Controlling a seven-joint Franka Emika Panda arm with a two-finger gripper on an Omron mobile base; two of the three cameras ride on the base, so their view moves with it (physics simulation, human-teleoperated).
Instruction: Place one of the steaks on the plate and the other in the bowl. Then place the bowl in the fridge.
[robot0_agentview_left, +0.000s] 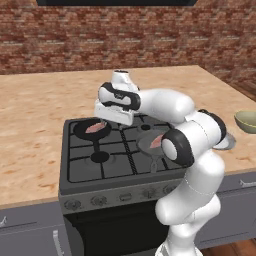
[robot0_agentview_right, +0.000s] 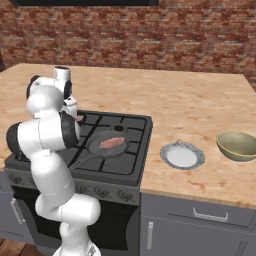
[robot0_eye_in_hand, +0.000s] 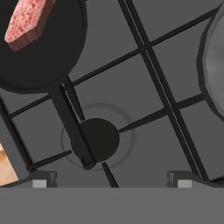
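One steak (robot0_eye_in_hand: 27, 19) lies in a black skillet (robot0_eye_in_hand: 39, 48) on the stove's back left burner. It also shows as a pinkish steak (robot0_agentview_left: 95, 128) in the left base view. The other steak (robot0_agentview_right: 113, 143) rests in a grey frying pan (robot0_agentview_right: 107, 146) on the right of the stove. My gripper (robot0_eye_in_hand: 111, 183) hangs open and empty over the grates beside the skillet's handle (robot0_eye_in_hand: 70, 127), short of the meat. The plate (robot0_agentview_right: 182, 155) and the olive bowl (robot0_agentview_right: 238, 145) sit on the counter right of the stove, both empty. The fridge is out of view.
The stove (robot0_agentview_left: 100, 170) is set into a tan counter (robot0_agentview_left: 30, 115) backed by a brick wall (robot0_agentview_right: 150, 45). My own arm (robot0_agentview_left: 190, 145) covers part of the grey pan and the plate in the left base view. Grey drawers (robot0_agentview_right: 210, 220) run below the counter.
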